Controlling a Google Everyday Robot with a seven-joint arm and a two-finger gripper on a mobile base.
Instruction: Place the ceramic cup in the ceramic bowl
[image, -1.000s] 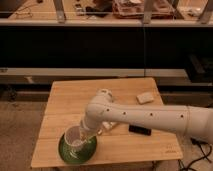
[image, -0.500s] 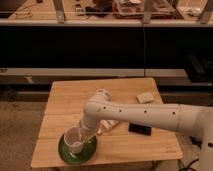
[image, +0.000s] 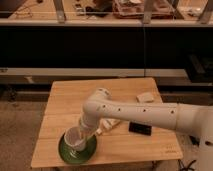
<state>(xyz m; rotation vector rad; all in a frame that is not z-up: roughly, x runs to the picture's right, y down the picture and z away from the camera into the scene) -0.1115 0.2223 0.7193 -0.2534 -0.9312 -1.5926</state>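
The ceramic bowl (image: 71, 152), a wide shallow green dish, sits at the near left corner of the wooden table (image: 75, 97). The ceramic cup (image: 73, 137), small and plain white, is over the bowl's middle, tilted slightly; I cannot tell if it rests on the bowl. My gripper (image: 83, 136) reaches down from the white arm (image: 140, 115) and is at the cup's right side, over the bowl.
A black flat object (image: 140, 128) lies on the table in front of the forearm. A pale small object (image: 146, 97) lies near the far right corner. A whitish item (image: 109, 124) lies under the arm. Dark shelving (image: 100, 45) stands behind the table.
The cup and gripper have stayed over the bowl, shifting only slightly. The arm's forearm has changed angle a little.
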